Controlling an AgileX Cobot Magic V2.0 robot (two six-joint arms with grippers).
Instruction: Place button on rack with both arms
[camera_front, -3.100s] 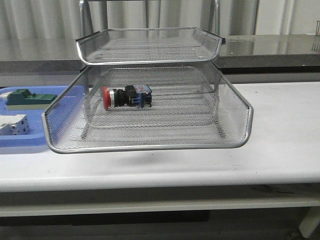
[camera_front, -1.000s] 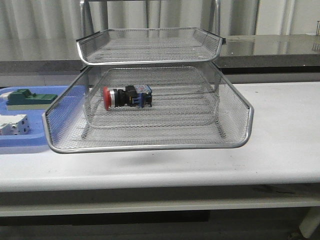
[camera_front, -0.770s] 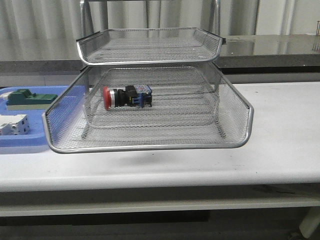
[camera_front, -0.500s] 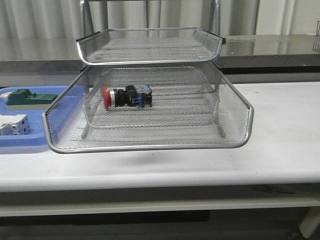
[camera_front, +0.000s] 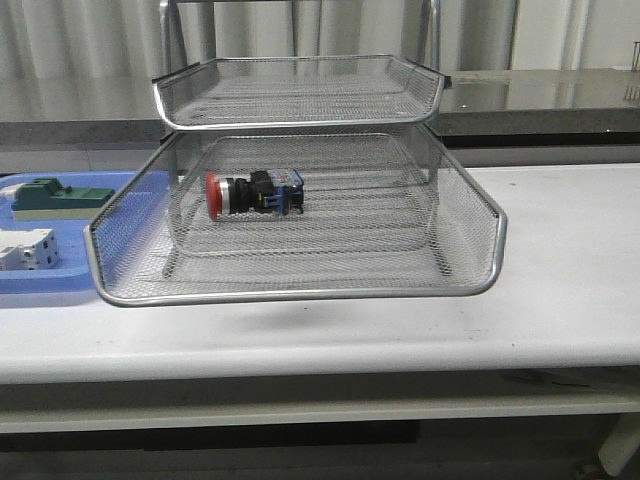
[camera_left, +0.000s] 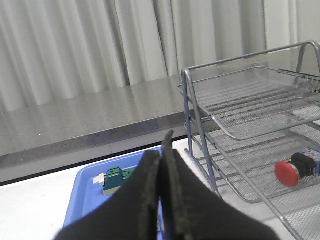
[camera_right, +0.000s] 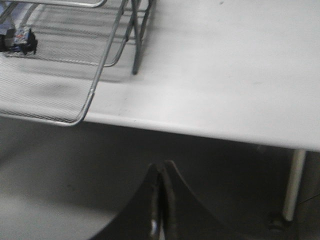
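Front view holds the same scene across all its earlier pictures: nothing has shifted, neither arm enters it, and the button (camera_front: 254, 193) lies on its side on the mesh of the pulled-out tray of the rack (camera_front: 300, 215), red head toward the blue tray (camera_front: 45, 285). That stillness suggests, as a judgement, that the placing itself is done and that what may remain is sliding the extended tray back in, if the task wants that.

Left gripper (camera_left: 161, 187) has its dark fingers pressed together with nothing between them. From it, the button (camera_left: 296, 170) sits well off to one side and farther out, inside the rack (camera_left: 240, 135), with a chrome upright between the two; the green block (camera_left: 116, 181) on the blue tray (camera_left: 87, 197) lies just beyond the fingertips.

Right gripper (camera_right: 159, 200) is likewise clenched and empty, held high off the table's front edge. The button (camera_right: 17, 39) is well apart from it, in the tray, beyond the rack's (camera_right: 95, 85) front rim.
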